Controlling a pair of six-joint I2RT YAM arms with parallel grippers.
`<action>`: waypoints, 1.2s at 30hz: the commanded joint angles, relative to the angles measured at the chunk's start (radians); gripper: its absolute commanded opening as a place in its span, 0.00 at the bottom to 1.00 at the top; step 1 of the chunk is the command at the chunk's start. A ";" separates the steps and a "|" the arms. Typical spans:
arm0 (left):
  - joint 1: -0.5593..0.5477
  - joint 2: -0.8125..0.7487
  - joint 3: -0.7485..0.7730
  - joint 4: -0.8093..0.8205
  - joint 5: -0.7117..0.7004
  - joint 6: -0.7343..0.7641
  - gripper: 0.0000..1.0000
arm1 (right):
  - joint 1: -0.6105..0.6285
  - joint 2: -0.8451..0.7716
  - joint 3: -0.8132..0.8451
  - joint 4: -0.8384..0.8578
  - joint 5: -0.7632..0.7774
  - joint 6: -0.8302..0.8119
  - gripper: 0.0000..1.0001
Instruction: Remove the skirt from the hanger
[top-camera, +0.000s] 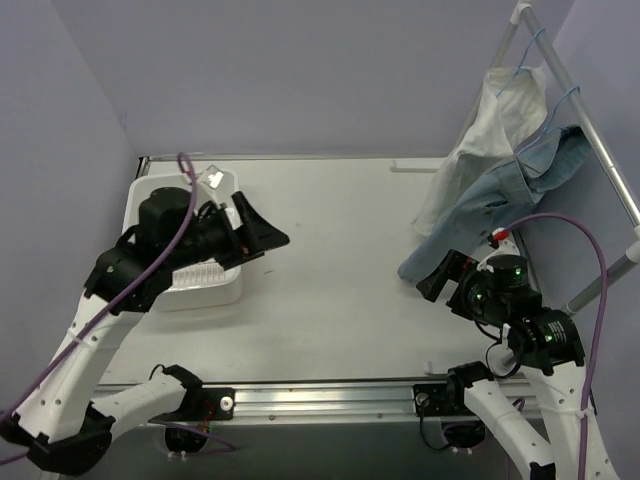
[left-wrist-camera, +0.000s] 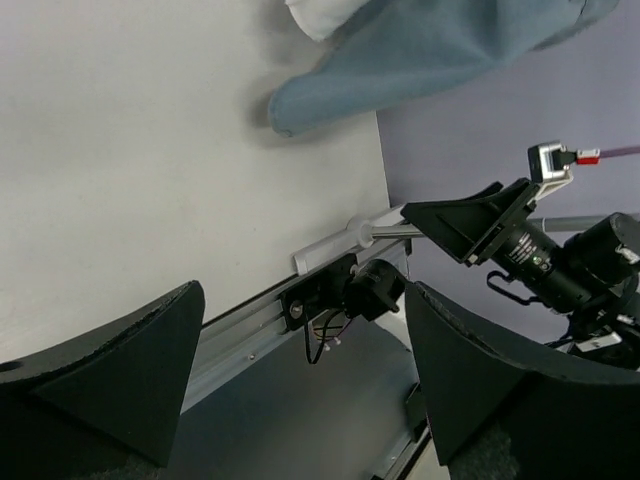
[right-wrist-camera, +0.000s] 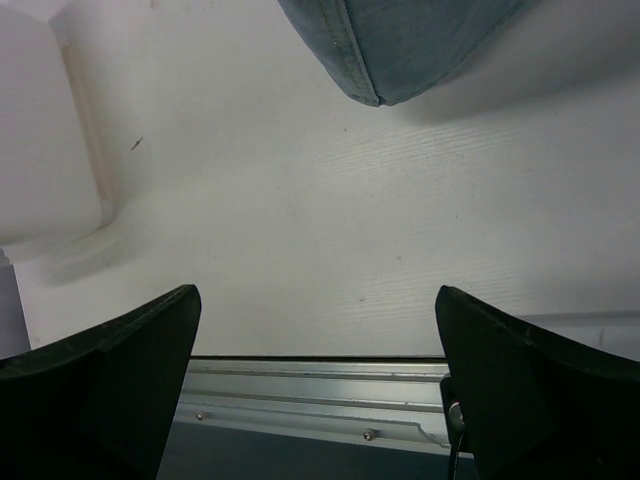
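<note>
- Skirt (top-camera: 505, 190) on hanger (top-camera: 562, 100); hem hangs near right jaws.
- Both arms' jaws spread, empty.
- Advice: grip hem squarely, pull down off hanger.

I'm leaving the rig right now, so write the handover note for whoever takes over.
Left gripper: open, empty, above the table, just right of the white plastic bin.
Right gripper: open, empty, near the hem of the blue denim skirt.
The skirt hangs on its thin blue wire hanger from the metal rail, beside a white garment, hem low over the white table.
Done: nothing visible.
Left: grasp the skirt and free it from the hanger.
</note>
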 joint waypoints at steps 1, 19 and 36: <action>-0.222 0.138 0.140 0.048 -0.268 0.049 0.90 | 0.004 0.021 0.001 -0.012 -0.017 -0.001 1.00; -0.434 0.545 0.553 0.269 -0.264 0.416 0.88 | 0.004 0.018 0.032 -0.190 -0.051 -0.021 1.00; -0.535 0.977 1.010 0.298 -0.037 0.721 0.86 | 0.004 0.040 0.128 -0.273 -0.060 -0.058 1.00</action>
